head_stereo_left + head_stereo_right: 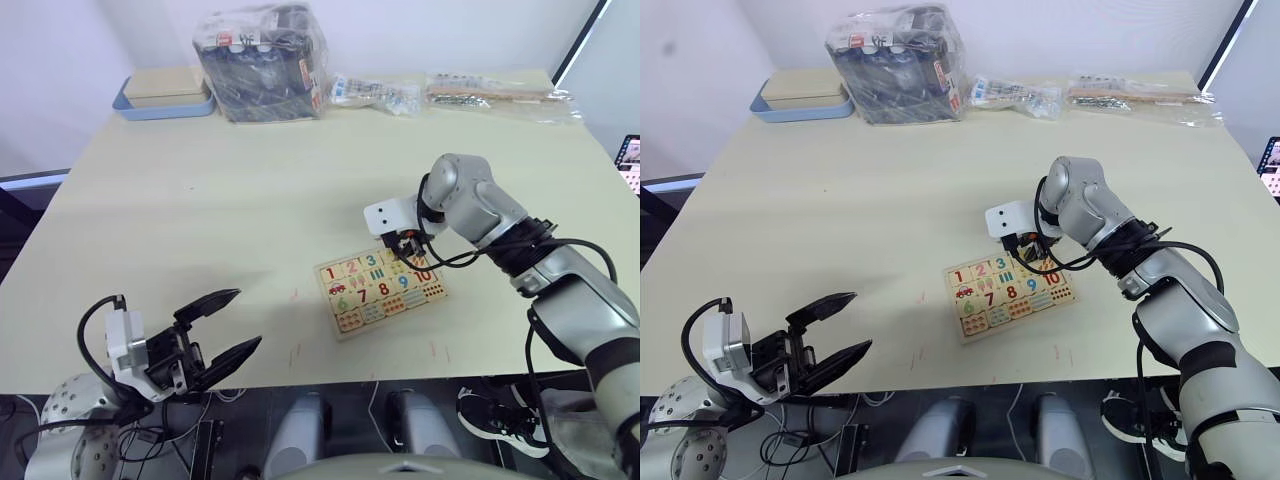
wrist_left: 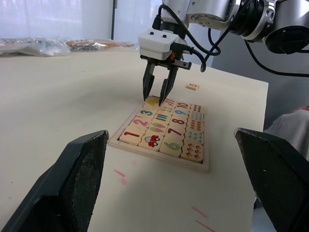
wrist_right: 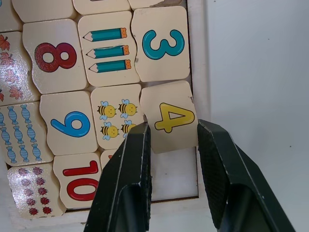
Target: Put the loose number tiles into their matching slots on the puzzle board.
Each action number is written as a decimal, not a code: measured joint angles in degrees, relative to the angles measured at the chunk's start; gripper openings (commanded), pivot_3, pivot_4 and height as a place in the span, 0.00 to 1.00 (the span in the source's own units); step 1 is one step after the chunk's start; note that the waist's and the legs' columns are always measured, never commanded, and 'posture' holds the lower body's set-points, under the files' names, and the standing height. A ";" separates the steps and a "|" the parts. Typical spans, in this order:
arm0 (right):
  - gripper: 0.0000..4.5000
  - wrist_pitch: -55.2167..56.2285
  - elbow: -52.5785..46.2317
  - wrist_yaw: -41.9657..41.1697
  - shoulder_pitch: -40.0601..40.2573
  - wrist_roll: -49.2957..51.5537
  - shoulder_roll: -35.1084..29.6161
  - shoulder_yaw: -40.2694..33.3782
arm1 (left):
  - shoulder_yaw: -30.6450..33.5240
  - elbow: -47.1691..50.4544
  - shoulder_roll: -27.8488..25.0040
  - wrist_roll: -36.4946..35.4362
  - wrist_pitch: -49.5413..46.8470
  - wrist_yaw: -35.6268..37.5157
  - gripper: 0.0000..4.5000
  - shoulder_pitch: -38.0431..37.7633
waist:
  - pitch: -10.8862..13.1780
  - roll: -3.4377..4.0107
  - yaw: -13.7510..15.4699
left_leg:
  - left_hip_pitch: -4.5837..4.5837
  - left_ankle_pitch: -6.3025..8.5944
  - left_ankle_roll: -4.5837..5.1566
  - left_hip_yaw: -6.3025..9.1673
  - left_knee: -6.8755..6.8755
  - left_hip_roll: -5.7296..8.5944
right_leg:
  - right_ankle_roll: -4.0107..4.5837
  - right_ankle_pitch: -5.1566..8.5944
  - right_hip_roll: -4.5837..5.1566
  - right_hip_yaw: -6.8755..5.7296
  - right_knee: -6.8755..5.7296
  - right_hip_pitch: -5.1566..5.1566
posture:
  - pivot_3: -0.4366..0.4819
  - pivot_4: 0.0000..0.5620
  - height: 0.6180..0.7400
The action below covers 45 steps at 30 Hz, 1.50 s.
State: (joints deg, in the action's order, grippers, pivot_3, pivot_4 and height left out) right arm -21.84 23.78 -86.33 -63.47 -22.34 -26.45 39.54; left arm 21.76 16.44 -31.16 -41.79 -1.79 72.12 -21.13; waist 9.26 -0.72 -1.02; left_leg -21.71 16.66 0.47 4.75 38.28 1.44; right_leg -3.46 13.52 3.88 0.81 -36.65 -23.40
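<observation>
A flat rectangular light-wood puzzle board (image 1: pixel 380 292) lies near the table's near edge, right of centre. Over its far edge, the right gripper (image 3: pixel 171 145) pinches one pale wooden tile printed with a yellow 4 (image 3: pixel 170 121), tilted above a bare slot. One more loose tile (image 2: pixel 193 87) lies on the cream table (image 1: pixel 230 200) to the right of the board. The left gripper (image 1: pixel 228 328) hovers spread wide and empty at the near left.

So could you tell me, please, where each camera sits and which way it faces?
Left eye: head, looking down over the table; both arms show.
Right eye: the same scene.
Left wrist: low over the table, facing the puzzle board and right gripper; own fingers wide apart.
Right wrist: straight down on the 4 tile between its fingers.
All share the board.
</observation>
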 measured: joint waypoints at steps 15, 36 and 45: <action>1.00 0.36 1.31 1.53 -0.08 -0.51 0.61 -0.24 | 0.00 0.00 0.01 0.01 -0.13 0.03 1.00 0.10 | 0.01 0.01 -0.01 | -0.03 0.00 -0.01 -0.02 -0.02 0.00 | 0.00 0.00 0.01 0.01 0.07 -0.02 | 0.48 0.27 1.00; 0.88 -3.69 1.68 2.38 2.86 12.62 -3.67 -13.50 | 0.02 -0.89 -0.01 0.02 0.29 1.42 1.00 1.22 | 0.03 0.04 0.00 | -0.05 0.00 0.00 -0.02 -0.05 -0.01 | 0.01 0.00 0.03 0.01 0.05 -0.02 | 0.48 0.27 1.00; 0.01 -2.44 3.87 5.89 4.06 14.22 -1.55 -13.65 | 0.10 -1.66 -0.60 0.02 0.50 1.83 1.00 1.76 | 0.02 0.03 0.03 | -0.06 0.00 0.00 -0.05 -0.04 -0.01 | 0.00 0.00 0.04 0.05 0.05 -0.03 | 0.48 0.27 1.00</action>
State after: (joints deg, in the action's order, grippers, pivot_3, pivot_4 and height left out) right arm -24.28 27.65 -80.44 -59.41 -8.13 -28.00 25.90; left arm 21.87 14.78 -31.77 -41.77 -1.29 73.95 -19.37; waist 9.28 -0.69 -0.99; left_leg -21.77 16.67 0.47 4.70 38.24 1.43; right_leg -3.46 13.52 3.92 0.85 -36.61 -23.42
